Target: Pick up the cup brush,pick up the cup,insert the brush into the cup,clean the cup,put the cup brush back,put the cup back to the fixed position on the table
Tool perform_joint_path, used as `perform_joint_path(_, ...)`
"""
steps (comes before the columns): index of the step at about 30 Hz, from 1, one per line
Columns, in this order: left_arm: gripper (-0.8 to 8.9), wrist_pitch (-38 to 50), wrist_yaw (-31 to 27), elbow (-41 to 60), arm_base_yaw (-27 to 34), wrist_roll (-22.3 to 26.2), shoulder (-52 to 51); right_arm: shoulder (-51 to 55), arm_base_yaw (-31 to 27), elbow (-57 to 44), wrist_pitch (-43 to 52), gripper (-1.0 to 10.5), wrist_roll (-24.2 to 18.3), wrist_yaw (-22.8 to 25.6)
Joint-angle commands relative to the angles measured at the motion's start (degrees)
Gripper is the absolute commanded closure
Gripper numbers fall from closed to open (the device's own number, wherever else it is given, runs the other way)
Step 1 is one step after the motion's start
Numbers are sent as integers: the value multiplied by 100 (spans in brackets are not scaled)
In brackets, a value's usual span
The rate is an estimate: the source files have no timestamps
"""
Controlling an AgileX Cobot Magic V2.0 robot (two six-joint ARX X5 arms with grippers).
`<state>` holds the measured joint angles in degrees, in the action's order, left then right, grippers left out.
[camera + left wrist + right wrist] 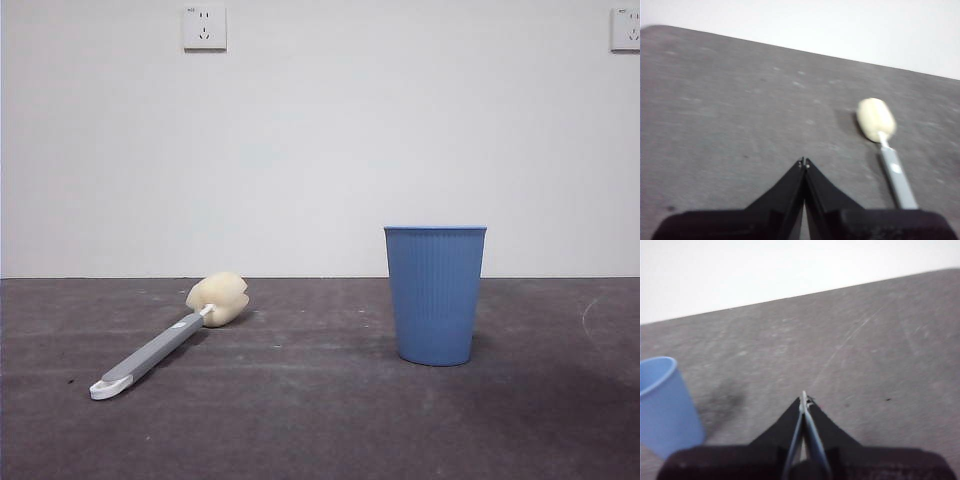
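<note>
While nothing is lifted yet, the cup brush (168,337) lies flat on the counter (320,420), well apart from the upright cup (435,294). Left hand (803,162) hovers clenched beside the brush; right hand (804,399), also clenched and empty, waits near the cup. Risk: that low handle could skid, or the light cup tip.

A blue cup (435,295) with fine vertical ribs. A cup brush (168,335) with grey handle, white looped end, cream-yellow sponge head. Dark grey-brown table (320,420) with faint pale streaks. White wall (320,130).
</note>
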<state>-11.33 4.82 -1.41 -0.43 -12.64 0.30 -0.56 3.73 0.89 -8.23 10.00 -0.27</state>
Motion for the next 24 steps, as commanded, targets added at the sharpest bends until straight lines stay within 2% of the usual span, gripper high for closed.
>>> perform_joint_path(1, 820, -273, 157, -273, 13, -214, -9, -61, 9, 151, 24, 958, 459, -278)
perform_joint_path(8, 819, -1126, 479, -1204, 13, -402, 66, -570, 13, 859, -153, 959, 702, -1008)
perform_joint_path(12, 820, -1648, 772, -1862, 13, -483, 258, -1067, 13, 1587, -800, 958, 673, -1504)
perform_joint_path(16, 820, -2282, 1185, -2594, 13, -501, 645, -1591, 17, 2511, -1703, 959, 289, -1937)
perform_joint_path(19, 820, -2793, 1488, -3117, 13, -319, 1036, -1965, 17, 3254, -2465, 959, -17, -2249)
perform_joint_path(24, 820, -3731, 2124, -3971, 13, 127, 1797, -2540, 17, 4406, -3827, 958, -555, -2391)
